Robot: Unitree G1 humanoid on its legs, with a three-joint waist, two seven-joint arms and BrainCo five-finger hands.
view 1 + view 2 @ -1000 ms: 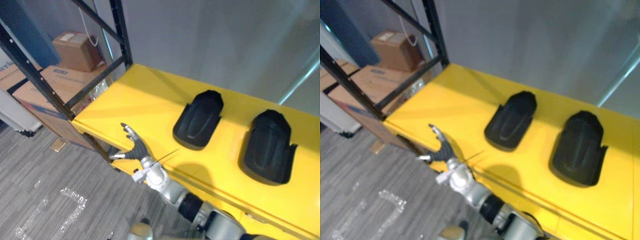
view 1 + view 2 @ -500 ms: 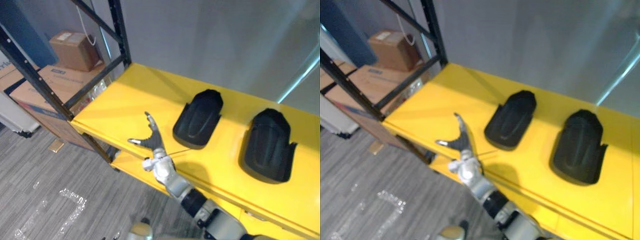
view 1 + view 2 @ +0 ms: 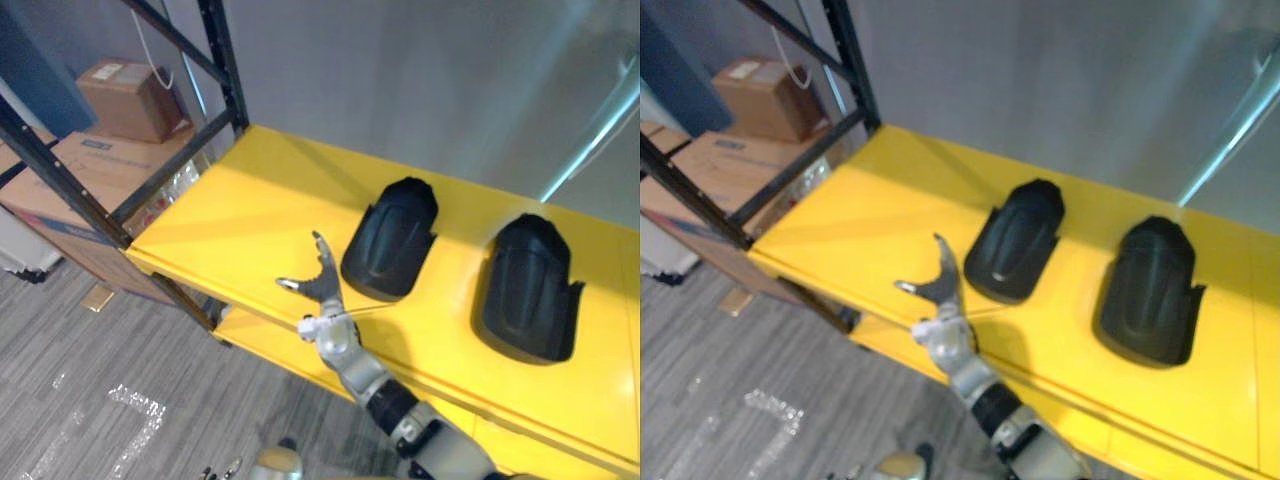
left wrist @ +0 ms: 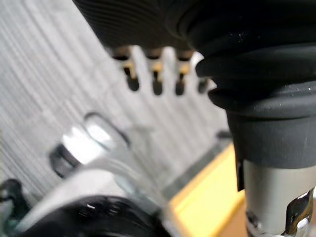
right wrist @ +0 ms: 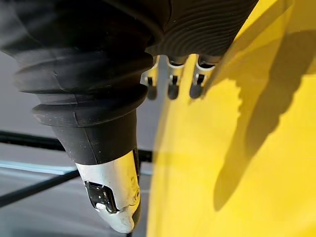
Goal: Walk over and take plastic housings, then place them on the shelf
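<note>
Grey carpet floor (image 3: 70, 400) and cardboard boxes (image 3: 120, 95) lie at the far left, behind a black rack frame (image 3: 218, 50). A grey wall (image 3: 400, 80) backs the yellow shelf (image 3: 230, 210), which runs across to the right.

The left hand (image 4: 157, 85) hangs low over the carpet beside the shelf's edge. Its fingers are loose and it holds nothing.

The right hand (image 3: 318, 280) is up over the front part of the shelf. Its fingers and thumb are spread wide and it is empty. Its wrist view shows straight fingers above bare yellow.

Both black housings already lie on the shelf. The left housing (image 3: 392, 240) sits just to the right of the right hand and a little further in, close to the fingertips; I cannot tell whether they touch. Its long axis runs from the shelf's front towards the wall, with the narrower, notched end at the back and the broad, rounded end facing the front edge. The right housing (image 3: 528, 290) lies parallel to it, well apart, further along the shelf.

The right hand is clearly the nearer one. Any reach or nudge would go sideways to the right and slightly inward, meeting the left housing's long flank rather than its end.
</note>
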